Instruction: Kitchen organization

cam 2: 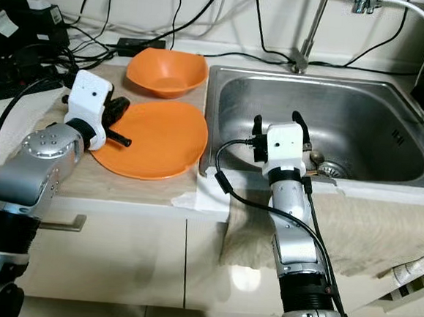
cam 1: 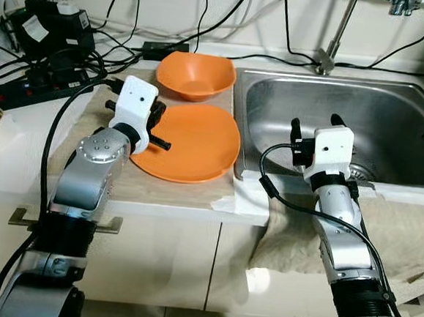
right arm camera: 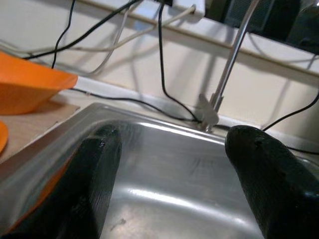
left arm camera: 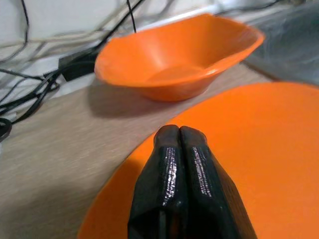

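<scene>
Left gripper (left arm camera: 179, 134) being held pressed together over the orange plate (cam 1: 191, 142), seemingly not touching it, orange bowl (cam 1: 195, 75) sitting just behind, right gripper (right arm camera: 174, 164) being held spread over the sink (cam 1: 391, 121)

Two orange dishes are sitting on the counter: one plate (cam 1: 191, 142) and one bowl (cam 1: 195, 76). One steel sink (cam 1: 390, 128) with one faucet (cam 1: 331, 43) is lying beside them. Two grippers are showing: left gripper (left arm camera: 179, 134), right gripper (right arm camera: 174, 164).
</scene>
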Available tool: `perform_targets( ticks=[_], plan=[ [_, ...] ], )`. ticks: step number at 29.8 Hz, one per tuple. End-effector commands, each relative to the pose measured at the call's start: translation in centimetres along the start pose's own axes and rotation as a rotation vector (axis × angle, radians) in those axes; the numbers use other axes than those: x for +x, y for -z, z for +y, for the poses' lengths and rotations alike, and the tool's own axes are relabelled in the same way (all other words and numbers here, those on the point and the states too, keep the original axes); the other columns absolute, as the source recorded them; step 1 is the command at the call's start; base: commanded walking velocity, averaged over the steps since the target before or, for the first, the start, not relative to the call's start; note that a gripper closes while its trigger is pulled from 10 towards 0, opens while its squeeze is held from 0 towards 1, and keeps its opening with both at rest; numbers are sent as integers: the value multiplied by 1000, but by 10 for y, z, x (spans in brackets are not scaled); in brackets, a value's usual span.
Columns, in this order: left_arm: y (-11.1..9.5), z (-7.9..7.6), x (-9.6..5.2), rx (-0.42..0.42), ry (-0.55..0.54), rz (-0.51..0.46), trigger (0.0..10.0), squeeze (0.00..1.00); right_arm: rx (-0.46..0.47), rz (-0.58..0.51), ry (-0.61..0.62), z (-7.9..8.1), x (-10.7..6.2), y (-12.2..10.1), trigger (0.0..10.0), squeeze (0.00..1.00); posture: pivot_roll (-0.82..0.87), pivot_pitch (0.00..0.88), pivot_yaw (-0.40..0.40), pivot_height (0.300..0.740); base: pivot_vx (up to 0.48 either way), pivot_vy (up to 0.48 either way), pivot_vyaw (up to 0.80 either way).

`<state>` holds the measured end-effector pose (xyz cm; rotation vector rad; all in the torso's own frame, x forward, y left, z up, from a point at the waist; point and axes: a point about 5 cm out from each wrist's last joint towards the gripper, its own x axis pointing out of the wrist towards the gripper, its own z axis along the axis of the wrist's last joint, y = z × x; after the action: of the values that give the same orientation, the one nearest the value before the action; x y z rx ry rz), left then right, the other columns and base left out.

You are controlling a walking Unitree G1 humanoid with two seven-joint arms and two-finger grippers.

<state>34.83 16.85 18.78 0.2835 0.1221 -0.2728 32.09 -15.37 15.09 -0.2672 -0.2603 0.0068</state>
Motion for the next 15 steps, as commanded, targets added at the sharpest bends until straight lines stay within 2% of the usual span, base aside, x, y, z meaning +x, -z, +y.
perform_targets(
  ticks=[1, 3, 7, 15],
  plan=[
    [1, 2, 1, 22, 1, 32, 10000, 0, 19, -12, -2, -1, 2, -3, 10000, 0, 55, 0, 11, 732, 0, 0, 0],
    [8, 10, 0, 55, -22, 79, 10000, 0, 23, -8, -10, -2, 2, -3, 10000, 0, 56, 0, 7, 732, 0, 0, 0],
    [16, 15, -6, 61, -25, 123, 10000, 0, 30, 5, -22, -1, 1, -1, 10000, 0, 60, 0, -1, 732, 0, 0, 0],
    [22, 21, -14, 55, -41, 155, 10000, 0, 32, 12, -32, -2, 2, 0, 10000, 0, 67, 0, -13, 732, 0, 0, 0]
  ],
)
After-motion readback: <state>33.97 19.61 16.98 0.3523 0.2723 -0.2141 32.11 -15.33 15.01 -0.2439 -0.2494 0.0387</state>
